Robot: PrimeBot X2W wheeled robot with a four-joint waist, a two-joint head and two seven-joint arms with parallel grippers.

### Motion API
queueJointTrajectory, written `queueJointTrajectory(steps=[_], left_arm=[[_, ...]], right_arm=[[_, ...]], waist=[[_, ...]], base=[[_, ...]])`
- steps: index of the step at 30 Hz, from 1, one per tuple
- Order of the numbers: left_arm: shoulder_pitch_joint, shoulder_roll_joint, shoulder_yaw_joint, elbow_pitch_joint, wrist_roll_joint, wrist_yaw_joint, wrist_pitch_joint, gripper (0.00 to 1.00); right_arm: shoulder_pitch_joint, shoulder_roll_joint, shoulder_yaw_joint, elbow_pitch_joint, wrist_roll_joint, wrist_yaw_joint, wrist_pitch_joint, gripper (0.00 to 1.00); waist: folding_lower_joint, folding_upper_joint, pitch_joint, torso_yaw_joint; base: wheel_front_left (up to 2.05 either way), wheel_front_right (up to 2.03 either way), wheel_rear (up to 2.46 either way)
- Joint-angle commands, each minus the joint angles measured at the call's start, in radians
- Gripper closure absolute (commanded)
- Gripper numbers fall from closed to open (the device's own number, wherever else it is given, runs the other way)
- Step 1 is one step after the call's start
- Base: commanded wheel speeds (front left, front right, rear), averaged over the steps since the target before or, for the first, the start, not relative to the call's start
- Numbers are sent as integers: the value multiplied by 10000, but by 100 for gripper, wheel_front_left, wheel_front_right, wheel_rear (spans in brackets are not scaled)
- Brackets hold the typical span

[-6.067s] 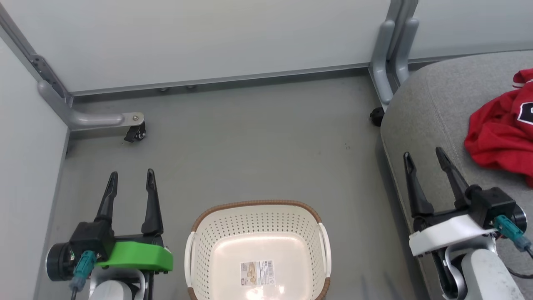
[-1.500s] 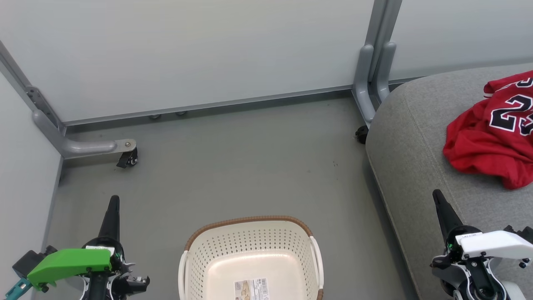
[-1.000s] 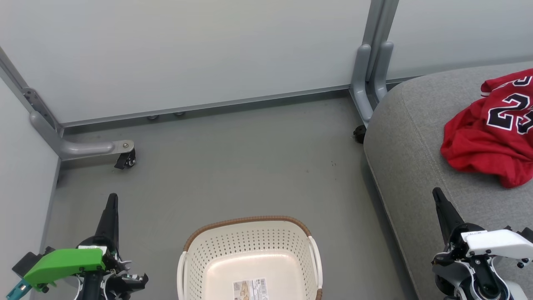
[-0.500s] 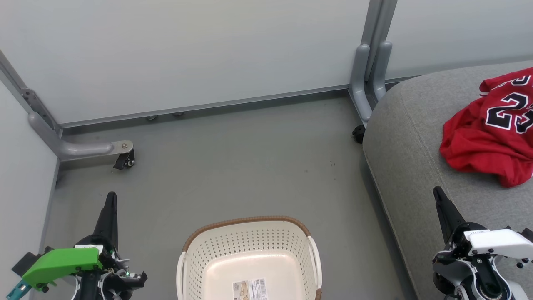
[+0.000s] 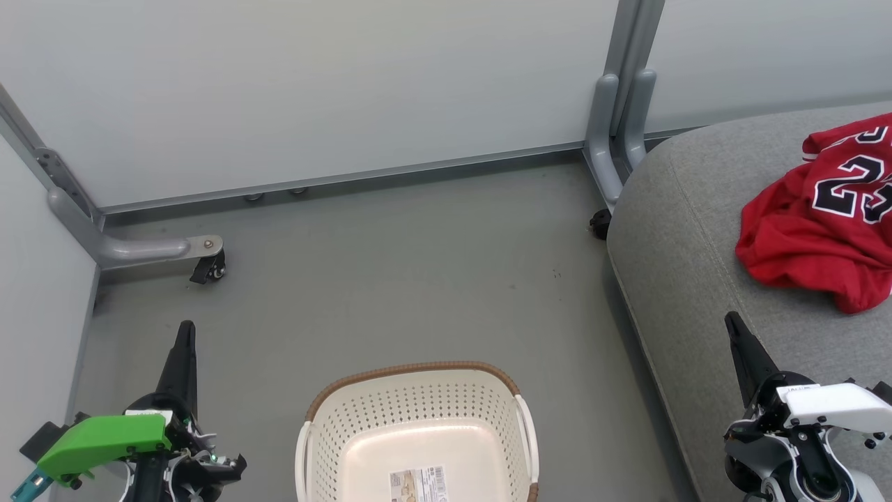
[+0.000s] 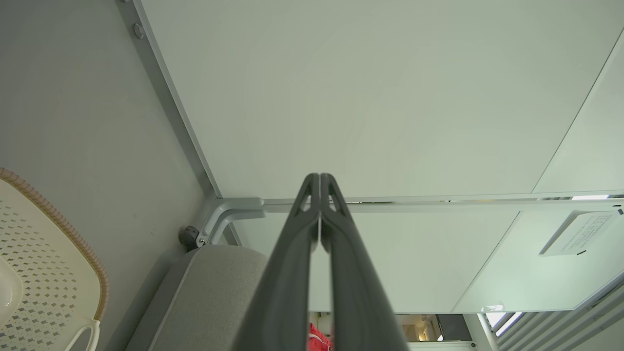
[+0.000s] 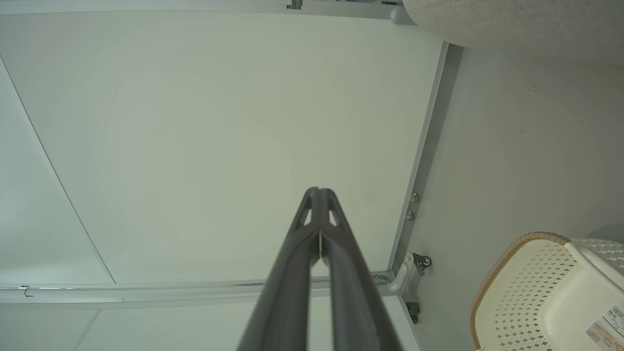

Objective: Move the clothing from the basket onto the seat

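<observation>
Grey floor (image 5: pixel 390 279), bounded at its far edge by pale wall panels (image 5: pixel 313 90). Light-grey seat (image 5: pixel 697 230), set along the floor's right edge, its rounded corner turned toward the panels. White perforated basket (image 5: pixel 417 367) with brown rim, placed on the floor well apart from the seat; a paper label (image 5: pixel 417 482) is seen on its bottom. Red clothing (image 5: pixel 801 237) with black numerals, laid crumpled on the seat, toward its right edge. Left gripper (image 5: pixel 185 335), over the floor, and right gripper (image 5: pixel 733 328), over the seat's left edge: fingers of each are pressed together.
</observation>
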Motion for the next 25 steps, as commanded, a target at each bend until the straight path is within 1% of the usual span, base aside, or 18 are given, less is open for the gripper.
queueJointTrajectory(steps=[1, 25], left_arm=[[-107, 54, 21, 10, -21, -65, 35, 100], [-107, 55, 20, 8, -21, -65, 34, 100]], right_arm=[[-88, -29, -24, 24, -11, -3, 29, 100], [-91, -9, -48, 25, -33, -3, 45, 100]], waist=[[0, 98, 0, 0], [0, 98, 0, 0]], base=[[0, 0, 0], [0, 0, 0]])
